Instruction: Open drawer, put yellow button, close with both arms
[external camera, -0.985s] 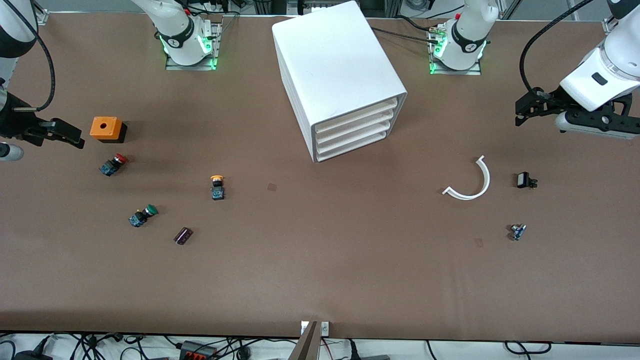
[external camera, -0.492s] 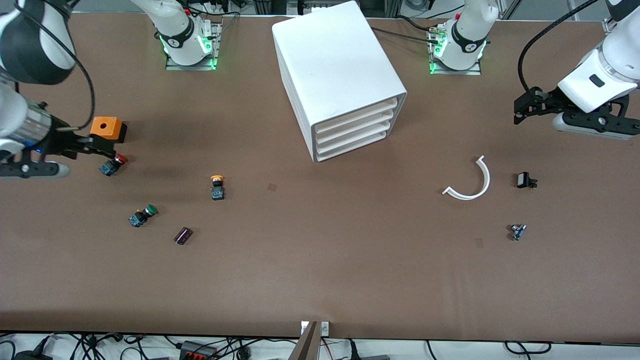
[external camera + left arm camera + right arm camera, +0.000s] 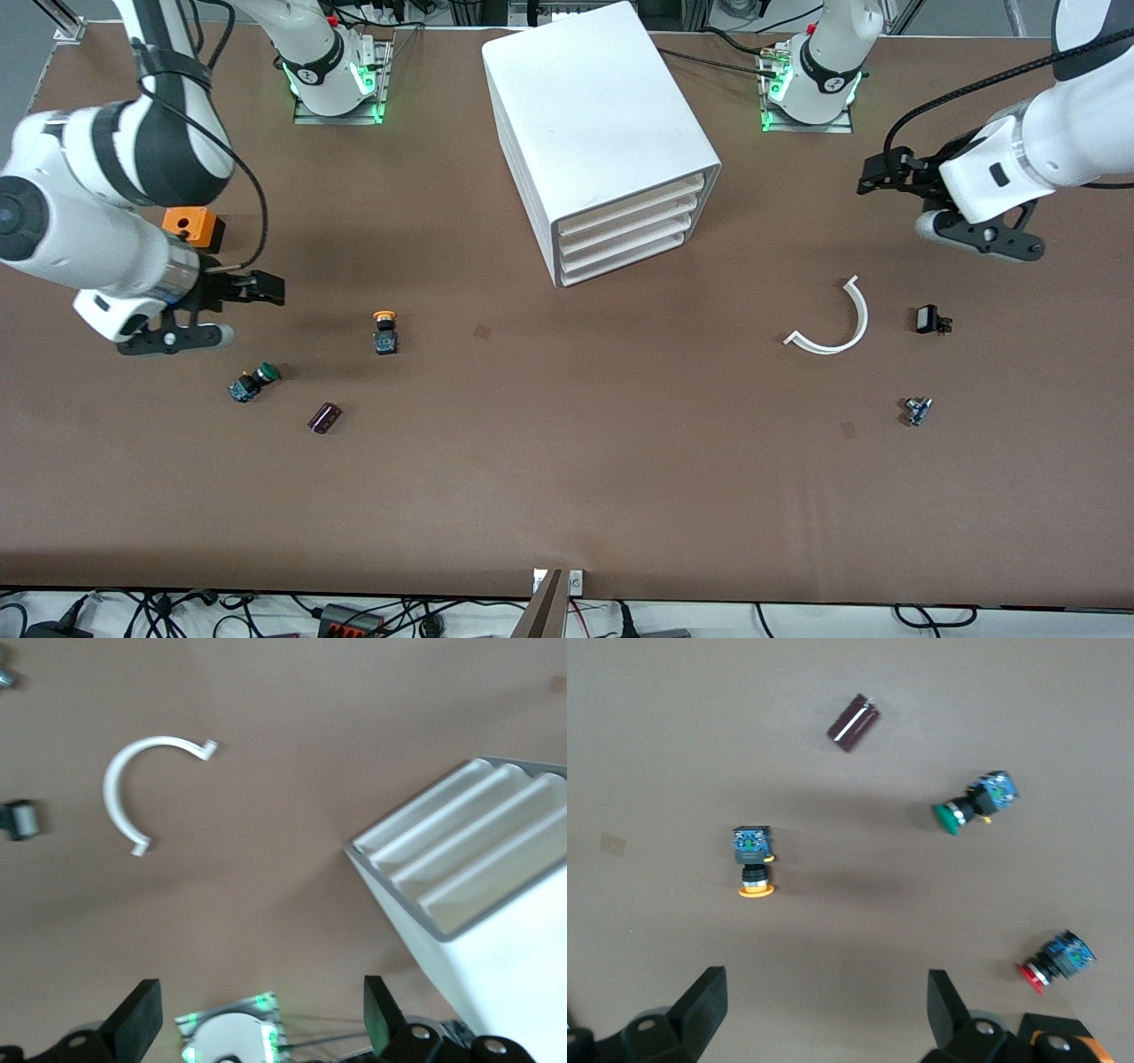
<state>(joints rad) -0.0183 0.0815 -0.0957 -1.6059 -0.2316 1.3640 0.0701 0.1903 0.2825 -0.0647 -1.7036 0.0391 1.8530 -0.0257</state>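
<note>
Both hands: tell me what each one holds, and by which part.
Nothing is held. The right hand hangs open over the table near the yellow button; the left hand hangs open over the table beside the cabinet.

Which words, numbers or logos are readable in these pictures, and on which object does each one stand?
No text is readable.
Right arm's base: a round dark logo, too small to read.
Left arm's base: the same kind of logo, unreadable.
Cabinet and yellow button: no visible lettering.
</note>
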